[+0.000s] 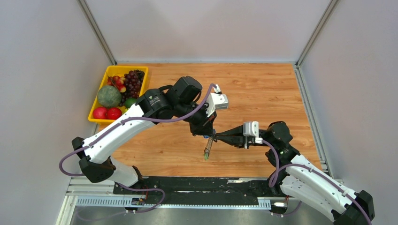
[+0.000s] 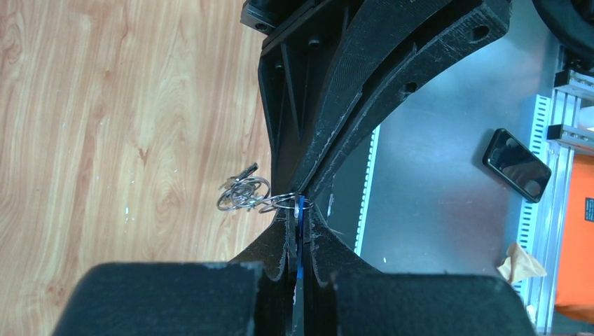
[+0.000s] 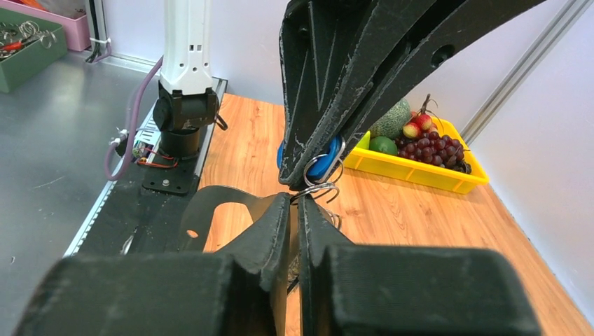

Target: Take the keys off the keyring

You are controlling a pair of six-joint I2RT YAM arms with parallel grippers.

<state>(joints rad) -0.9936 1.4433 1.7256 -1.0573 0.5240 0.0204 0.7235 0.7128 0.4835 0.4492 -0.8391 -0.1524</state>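
Overhead first: see one yellow tray point(image 1: 95, 120) at the far left of the wooden table point(image 1: 263, 93), holding one green melon point(image 1: 109, 96), one bunch of dark grapes point(image 1: 133, 80), two round red fruits point(image 1: 113, 113) and one small green fruit point(image 1: 130, 101). Count two arms meeting mid-table, left gripper point(image 1: 210, 133) and right gripper point(image 1: 216, 137) tip to tip, with the keyring point(image 1: 207, 148) and keys point(image 1: 206, 156) hanging from where they meet. Next, through the left wrist: find the left gripper clamped tight on one blue key point(image 2: 300, 222), with the keyring's wire loops sticking out just beside it and the right gripper's tips pressed in from above. Spot one dark phone point(image 2: 516, 164) and one crumpled paper scrap point(image 2: 522, 263) on the metal bench point(image 2: 434, 210). Lastly, through the right wrist: find the right gripper's jaws drawn almost together with only a thin slit between, tips at a wire loop of the keyring; cannot tell whether clamped on it. Note the yellow tray behind with melon, grapes and green fruit, plus one green bin point(image 3: 28, 56) holding metal rings and one pink bin point(image 3: 73, 31), contents unclear.
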